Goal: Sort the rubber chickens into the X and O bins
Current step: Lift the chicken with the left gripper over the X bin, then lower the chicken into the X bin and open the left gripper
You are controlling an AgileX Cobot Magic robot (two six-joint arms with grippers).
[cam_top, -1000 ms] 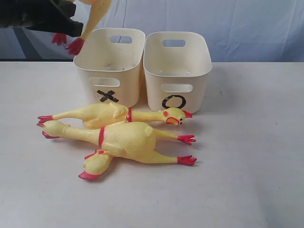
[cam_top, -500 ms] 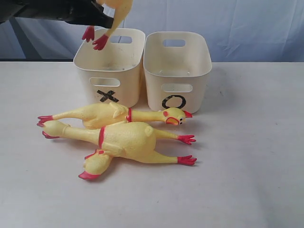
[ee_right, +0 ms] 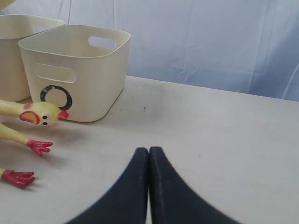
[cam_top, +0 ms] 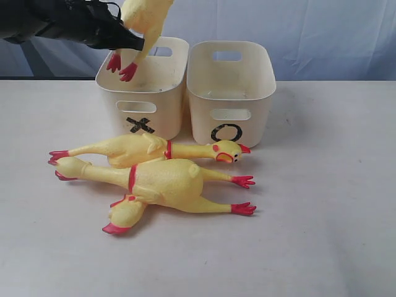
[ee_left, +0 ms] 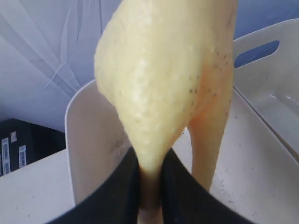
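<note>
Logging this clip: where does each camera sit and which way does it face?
Exterior view: off the arms, facing the marked fronts of the X bin and O bin across the table; the left arm shows top left.
Left wrist view: on the left arm, looking into the X bin; the left tool grips the held chicken.
Right wrist view: low over the table, facing the O bin; the shut right tool shows.
Shared: exterior and right wrist views both show the O bin and a lying chicken's head.
</note>
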